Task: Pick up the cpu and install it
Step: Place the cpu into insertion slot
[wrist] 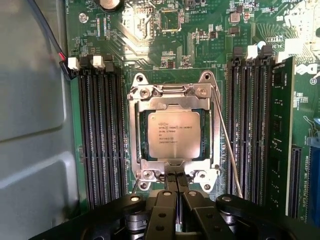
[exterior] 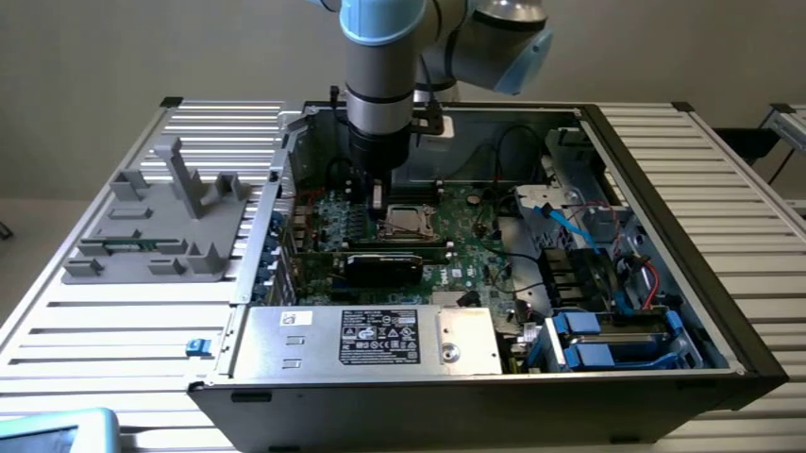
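Cpu seated under the socket frame, my fingers shut and empty at the frame's edge tab, 10 o'clock of it in the exterior view; I'd bear straight down on metal only, clear of the cpu and latch wire.

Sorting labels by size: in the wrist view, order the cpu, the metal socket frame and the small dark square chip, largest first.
1. metal socket frame
2. cpu
3. small dark square chip
All sit at board level, so nearness doesn't skew this.
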### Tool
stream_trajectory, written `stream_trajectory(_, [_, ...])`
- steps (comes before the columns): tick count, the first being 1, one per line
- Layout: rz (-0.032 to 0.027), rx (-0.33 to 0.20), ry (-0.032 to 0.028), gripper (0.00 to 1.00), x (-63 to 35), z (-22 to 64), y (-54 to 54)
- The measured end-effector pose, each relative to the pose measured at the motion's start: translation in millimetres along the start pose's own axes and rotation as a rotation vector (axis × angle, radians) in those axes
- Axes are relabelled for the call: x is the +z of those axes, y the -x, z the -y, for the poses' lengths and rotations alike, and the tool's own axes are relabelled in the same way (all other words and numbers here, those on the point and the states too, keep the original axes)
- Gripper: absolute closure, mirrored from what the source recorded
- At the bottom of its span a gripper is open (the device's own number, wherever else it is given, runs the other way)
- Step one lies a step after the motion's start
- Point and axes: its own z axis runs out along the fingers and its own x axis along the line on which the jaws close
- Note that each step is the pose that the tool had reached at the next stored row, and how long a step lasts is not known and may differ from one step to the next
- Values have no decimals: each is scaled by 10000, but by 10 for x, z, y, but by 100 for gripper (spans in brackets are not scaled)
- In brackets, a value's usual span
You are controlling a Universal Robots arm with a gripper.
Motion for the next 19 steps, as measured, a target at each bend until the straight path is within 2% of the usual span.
stream_trajectory(5, [-5, -9, 119, 88, -121, 90, -7])
stream_trajectory(10, [-8, -17, 201, 88, -270, 199, -16])
stream_trajectory(15, [-9, -19, 233, 88, -471, 315, -29])
stream_trajectory(19, [-10, -22, 239, 88, -650, 342, -43])
